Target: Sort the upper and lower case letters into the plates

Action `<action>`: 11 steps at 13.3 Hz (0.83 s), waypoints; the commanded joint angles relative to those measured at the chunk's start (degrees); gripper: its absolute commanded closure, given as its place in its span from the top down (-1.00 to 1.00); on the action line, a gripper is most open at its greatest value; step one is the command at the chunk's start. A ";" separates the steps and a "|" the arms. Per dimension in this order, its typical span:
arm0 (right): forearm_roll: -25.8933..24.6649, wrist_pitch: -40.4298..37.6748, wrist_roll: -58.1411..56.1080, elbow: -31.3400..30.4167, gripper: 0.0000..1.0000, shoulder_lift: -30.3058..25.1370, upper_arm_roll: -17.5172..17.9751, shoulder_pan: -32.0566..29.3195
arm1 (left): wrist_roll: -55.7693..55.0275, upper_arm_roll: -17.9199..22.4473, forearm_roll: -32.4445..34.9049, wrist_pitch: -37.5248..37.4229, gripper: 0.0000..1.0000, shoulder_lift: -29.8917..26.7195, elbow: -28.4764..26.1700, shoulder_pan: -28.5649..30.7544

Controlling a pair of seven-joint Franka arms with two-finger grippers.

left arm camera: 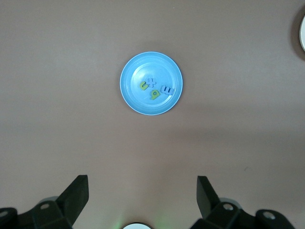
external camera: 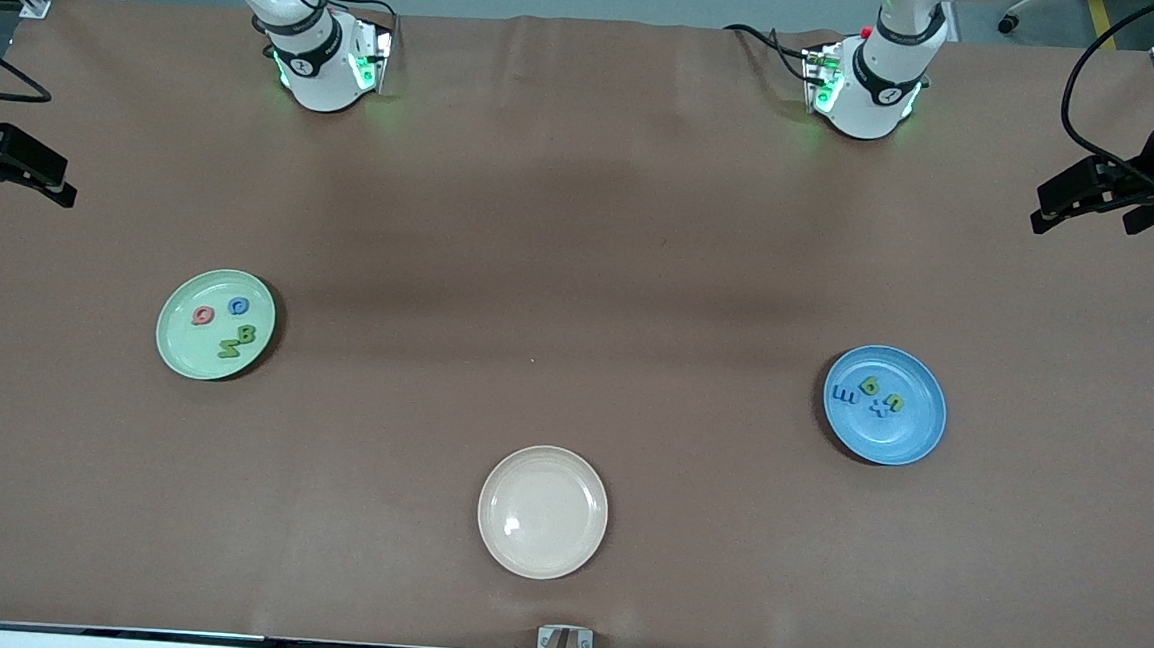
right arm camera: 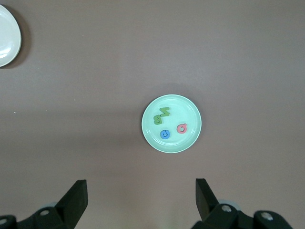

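Nearest the front edge of the table (external camera: 584, 214), a cream plate (external camera: 542, 511) lies empty. Farther in, four letters rest in the green plate (external camera: 178, 342) toward the right arm's end, four in the blue plate (external camera: 906, 436) toward the left arm's end. No letter is left outside; sorting is judged finished. Each plate lies straight ahead of its own pincer: right gripper (right arm camera: 140, 200) and left gripper (left arm camera: 142, 195) are held spread and empty, waiting at the table's ends.
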 commanded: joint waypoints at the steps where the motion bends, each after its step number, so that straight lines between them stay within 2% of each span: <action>1: -0.02 -0.10 0.90 0.77 1.00 0.16 0.16 -0.20 | 1.63 0.19 -1.06 0.17 1.00 -0.63 -0.39 0.16; 11: -0.11 0.17 0.90 1.65 1.00 0.25 0.07 -0.29 | 1.72 0.19 -0.98 0.17 1.00 -0.72 -0.39 0.16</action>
